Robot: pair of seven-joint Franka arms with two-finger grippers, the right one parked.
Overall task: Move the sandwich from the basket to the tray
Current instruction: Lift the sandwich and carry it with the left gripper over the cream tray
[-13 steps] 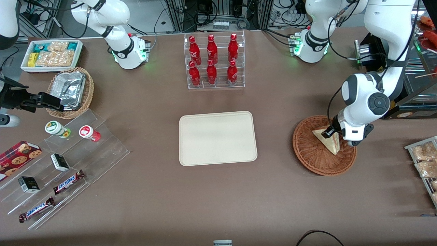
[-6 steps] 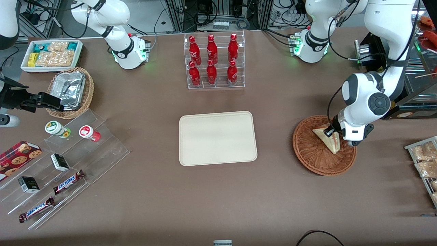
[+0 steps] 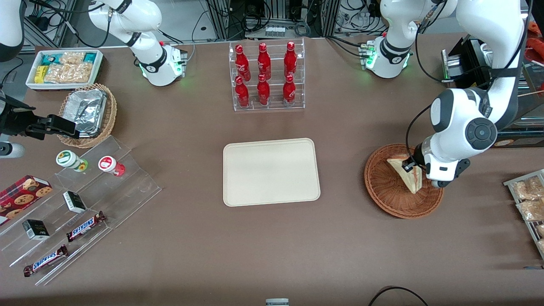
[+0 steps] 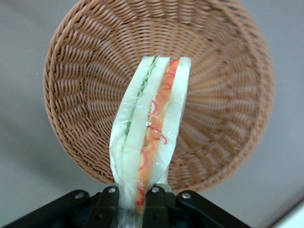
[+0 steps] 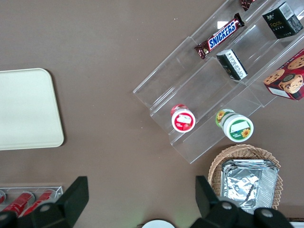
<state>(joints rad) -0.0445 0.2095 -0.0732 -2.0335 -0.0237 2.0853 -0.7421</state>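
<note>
My gripper (image 3: 413, 168) is shut on the sandwich (image 3: 405, 174), a wrapped triangular wedge of white bread with red and green filling (image 4: 149, 128). The sandwich hangs lifted above the reddish-brown wicker basket (image 3: 389, 193), whose woven inside (image 4: 85, 71) is bare beneath it. In the left wrist view the black fingers (image 4: 105, 204) pinch the wedge's narrow end, gripper (image 4: 131, 202). The cream tray (image 3: 271, 171) lies flat in the middle of the table, apart from the basket, toward the parked arm's end; a corner of the tray (image 5: 26, 109) shows in the right wrist view.
A clear rack of red bottles (image 3: 266, 76) stands farther from the camera than the tray. Toward the parked arm's end are acrylic steps (image 3: 76, 199) with snacks, a tan basket with foil container (image 3: 87, 111) and a white snack bin (image 3: 64, 68). Packaged snacks (image 3: 529, 199) lie beside the basket.
The gripper has lifted the sandwich off the basket floor; the wedge now hangs tilted more upright and the arm's wrist has risen slightly.
</note>
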